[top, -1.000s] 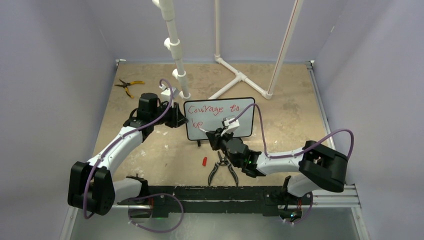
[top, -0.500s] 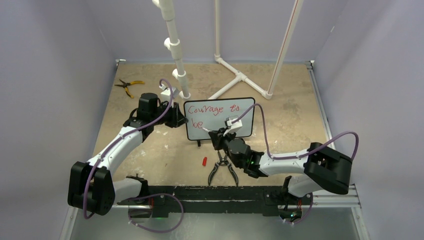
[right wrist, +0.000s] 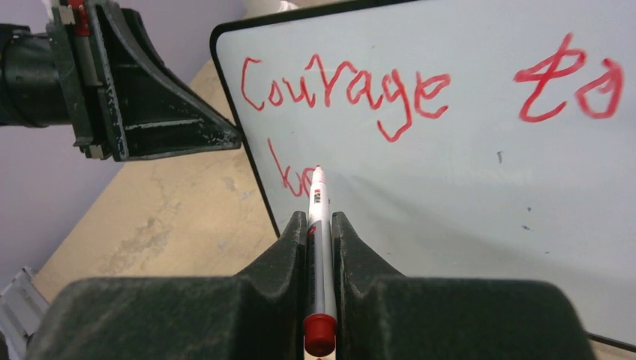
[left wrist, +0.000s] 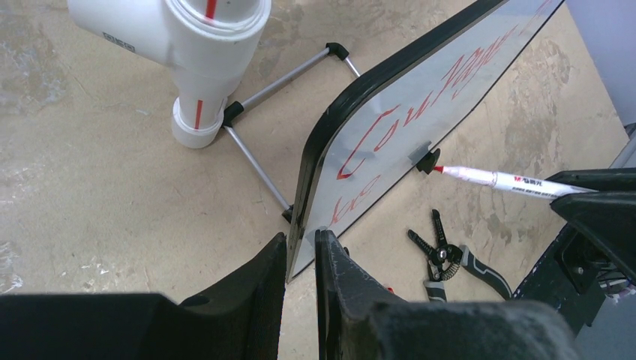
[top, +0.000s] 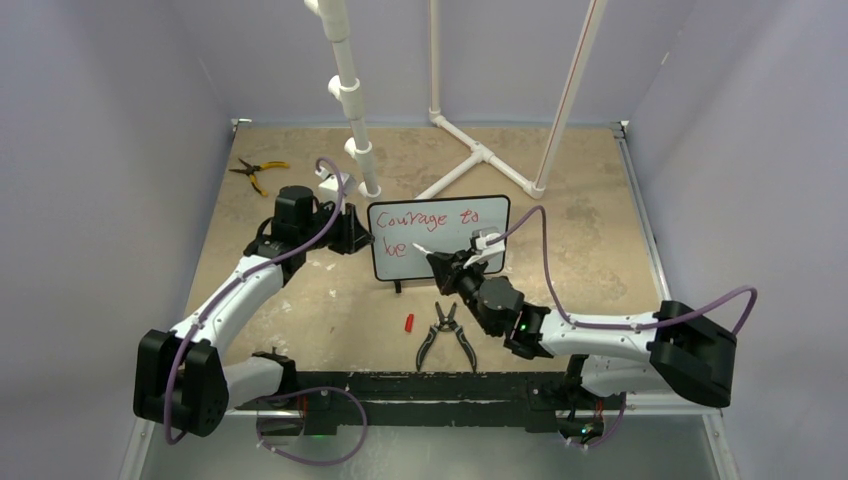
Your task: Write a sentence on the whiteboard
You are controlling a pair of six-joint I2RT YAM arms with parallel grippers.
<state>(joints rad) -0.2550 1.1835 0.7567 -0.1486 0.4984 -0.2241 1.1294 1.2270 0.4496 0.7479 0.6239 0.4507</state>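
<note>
The whiteboard [top: 455, 240] stands upright mid-table, on small black feet. The sentence [top: 425, 218] in red reads "Courage to" on top and "be" below; the marker partly hides "be" in the right wrist view [right wrist: 345, 94]. My left gripper [top: 362, 240] is shut on the board's left edge [left wrist: 301, 238]. My right gripper [top: 447, 264] is shut on a white marker with a red end [right wrist: 318, 225]. The marker's tip sits just right of "be". In the left wrist view the marker [left wrist: 502, 180] seems slightly off the whiteboard [left wrist: 420, 97].
White PVC pipes [top: 350, 100] stand behind the board, with a floor frame [top: 480, 160] at the back. Yellow pliers [top: 258, 172] lie at the far left. Black wire strippers [top: 446, 335] and a small red cap [top: 408, 322] lie in front of the board.
The second line went from "bo" to "be". My right gripper and marker moved up and slightly right and the right arm swung outward. The left gripper kept its hold.
</note>
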